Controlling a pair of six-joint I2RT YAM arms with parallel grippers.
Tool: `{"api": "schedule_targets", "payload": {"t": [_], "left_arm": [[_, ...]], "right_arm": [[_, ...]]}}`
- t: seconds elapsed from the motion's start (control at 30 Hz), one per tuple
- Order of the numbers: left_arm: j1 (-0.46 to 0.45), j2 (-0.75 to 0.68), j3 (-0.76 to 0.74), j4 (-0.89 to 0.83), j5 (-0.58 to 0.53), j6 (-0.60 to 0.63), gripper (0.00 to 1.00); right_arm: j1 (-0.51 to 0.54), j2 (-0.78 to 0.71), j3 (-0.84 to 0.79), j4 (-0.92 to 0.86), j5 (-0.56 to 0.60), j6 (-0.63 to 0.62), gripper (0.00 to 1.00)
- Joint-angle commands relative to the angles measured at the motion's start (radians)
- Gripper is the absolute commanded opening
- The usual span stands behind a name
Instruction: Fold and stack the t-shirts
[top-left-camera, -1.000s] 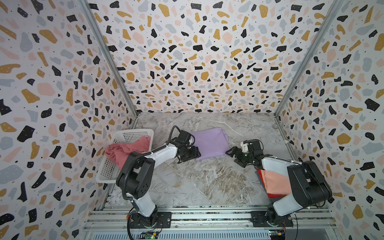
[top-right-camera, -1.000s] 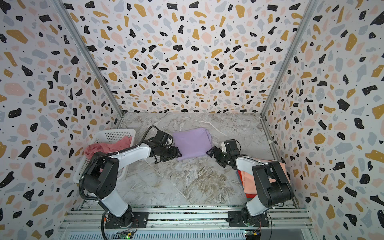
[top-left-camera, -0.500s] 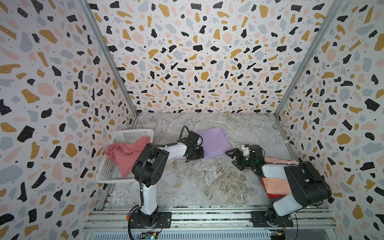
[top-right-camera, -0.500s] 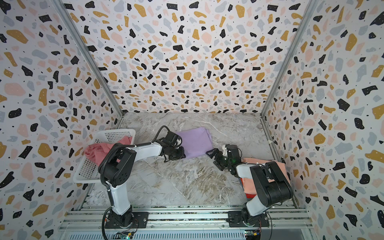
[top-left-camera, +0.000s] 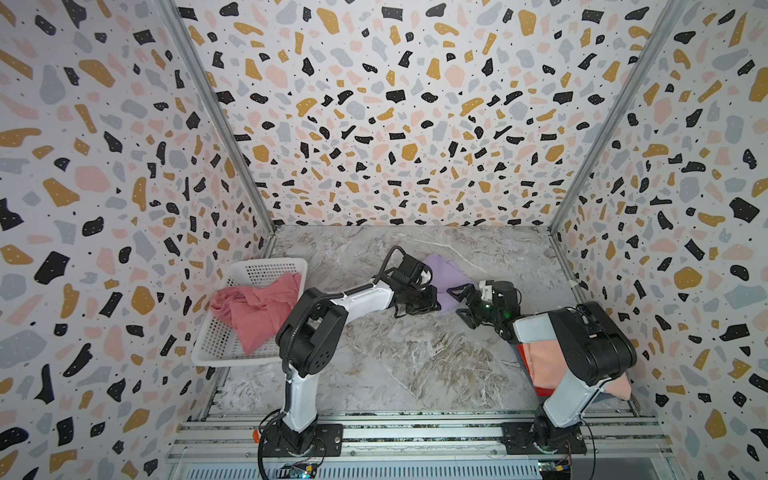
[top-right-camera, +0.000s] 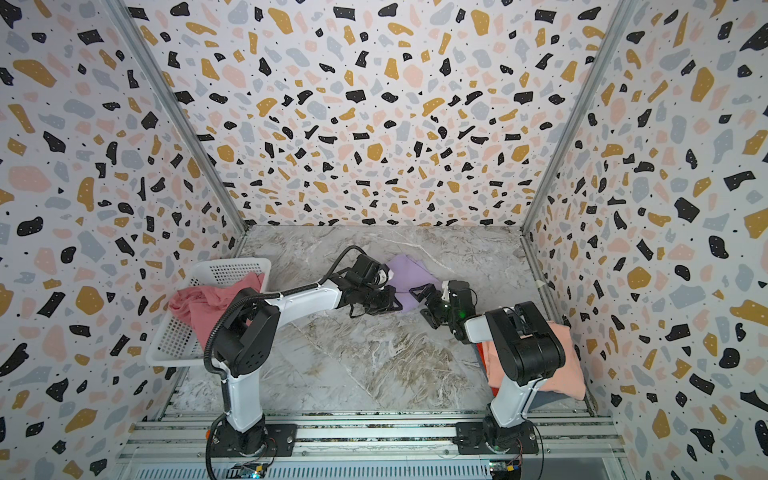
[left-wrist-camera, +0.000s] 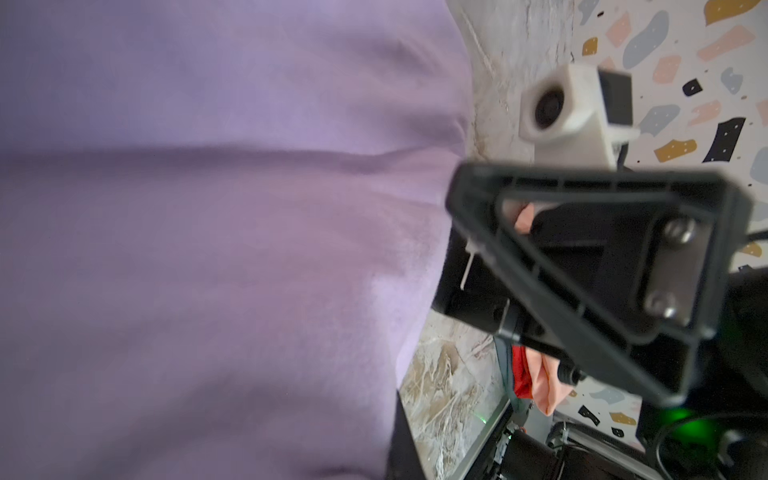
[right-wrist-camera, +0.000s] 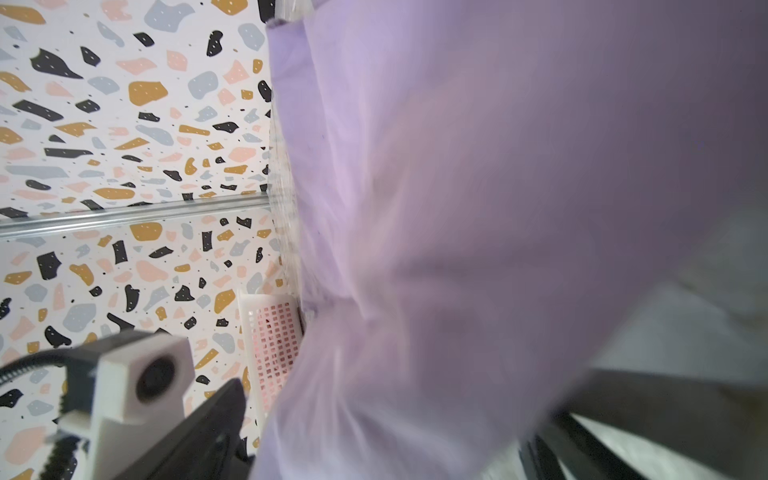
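**A:** What changed at your jaws?

**B:** A second ago your left gripper (top-left-camera: 430, 301) had its jaws apart. Now they are pinched tight on the near left edge of the lilac t-shirt (top-left-camera: 446, 272). Your right gripper (top-left-camera: 462, 304) was wide then and is wide now. The shirt's right edge is just at its fingers.

**A:** Did they move?

**B:** Your left one slid in toward the middle. Your two grippers are now near each other, and the lilac t-shirt looks more bunched up between them. It sits on the marble table (top-left-camera: 415, 365), toward the back.

**A:** How are your arms?

**B:** Your left arm stands up from its base and bends at the elbow. Then it reaches low, to the right and back. A second ago it lay lower and more to the left. Your right arm bends over the peach t-shirt (top-left-camera: 540, 361) and reaches left, low to the table.

**A:** And the other shirts?

**B:** The peach t-shirt lies on the red t-shirt (left-wrist-camera: 521, 370) at the right, same as before. The rose pink t-shirt (top-left-camera: 257, 309) lies crumpled in the white basket (top-left-camera: 266, 262) at the left.
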Motion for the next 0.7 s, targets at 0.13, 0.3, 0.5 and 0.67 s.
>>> {"api": "schedule_targets", "payload": {"t": [0.13,0.3,0.5,0.67], "left_arm": [[-0.008,-0.046,-0.019,-0.007,0.093,0.006,0.05],[-0.007,-0.066,-0.025,-0.055,0.109,0.046,0.08],[0.021,-0.148,0.028,-0.346,0.042,0.28,0.38],[0.117,-0.226,-0.003,-0.343,0.041,0.297,0.57]], "right_arm": [[0.038,0.068,0.051,0.013,-0.013,0.083,0.92],[0.047,0.086,0.067,-0.004,-0.017,0.079,0.51],[0.014,-0.028,0.151,-0.355,0.062,-0.089,0.0],[-0.033,-0.125,0.333,-0.84,0.176,-0.276,0.0]]}}
